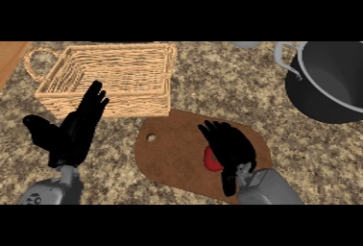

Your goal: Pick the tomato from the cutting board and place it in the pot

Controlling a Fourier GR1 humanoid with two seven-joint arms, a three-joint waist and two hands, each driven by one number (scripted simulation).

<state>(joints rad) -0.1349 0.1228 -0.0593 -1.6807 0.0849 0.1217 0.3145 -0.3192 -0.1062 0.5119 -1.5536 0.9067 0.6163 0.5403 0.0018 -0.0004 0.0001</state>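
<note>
Grasping is the step in hand, by my reading: the black right hand (228,146) is lying over the small red tomato (211,159), which is sitting on the brown wooden cutting board with a hanging hole (170,153), toward its right half. Only a sliver of red is showing at the hand's left edge, so the fingers are covering most of the fruit; whether they are already curling round it or merely lying over it I cannot tell.

The black left hand (79,126) is resting open, fingers straight and pointing up, at the view's left, just in front of the woven wicker basket with a loop handle (106,79).

Next, the move is calling for a closed hold on the tomato, a lift off the board, then a carry up and to the right to the dark grey metal pot (333,84), which is standing well apart at the view's upper right with its mouth open.

Speckled stone counter (284,125) is lying bare between board and pot, giving open room for that path. The pot's rim and its side handle are the edges to clear, and the pot is running partly out of view at the right.
</note>
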